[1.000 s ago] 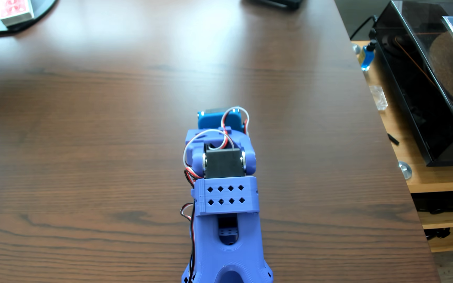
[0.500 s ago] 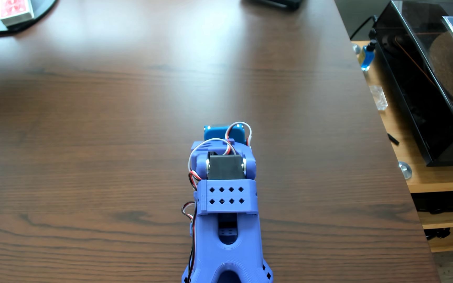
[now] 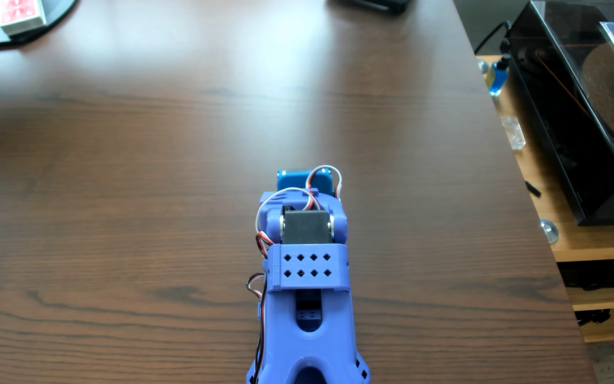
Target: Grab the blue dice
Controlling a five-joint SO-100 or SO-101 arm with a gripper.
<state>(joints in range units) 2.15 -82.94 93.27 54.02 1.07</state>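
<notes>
End effector: the blue plastic two-finger gripper [image 3: 304,180] is folded down under the arm; only its rounded blue servo housing shows in the other view. The fingertips are hidden, so whether the jaws are apart, closed, or pinching something cannot be told.
Arm: the periwinkle 3D-printed robot arm [image 3: 307,295] reaches up from the bottom edge along the middle of the picture, with red, white and black servo wires [image 3: 263,243] looping along its left side.
Task thing: the blue dice, a tiny dark cube with white pips, is nowhere visible. It may sit under the gripper or between the fingers, but that is only a guess.
Surface: the dark brown wood-grain table [image 3: 132,166] is bare around the arm.
Bystanders: a red-backed deck of playing cards [image 3: 21,13] lies far off at the top left; a small bottle of blue liquid with a black cap [image 3: 497,74] stands off the table on the right, by a black turntable under a smoked lid [image 3: 575,129].
Progress: judged from this view, a grasp can be neither confirmed nor ruled out; a visible lift with the dice in the fingers is left to be shown.
</notes>
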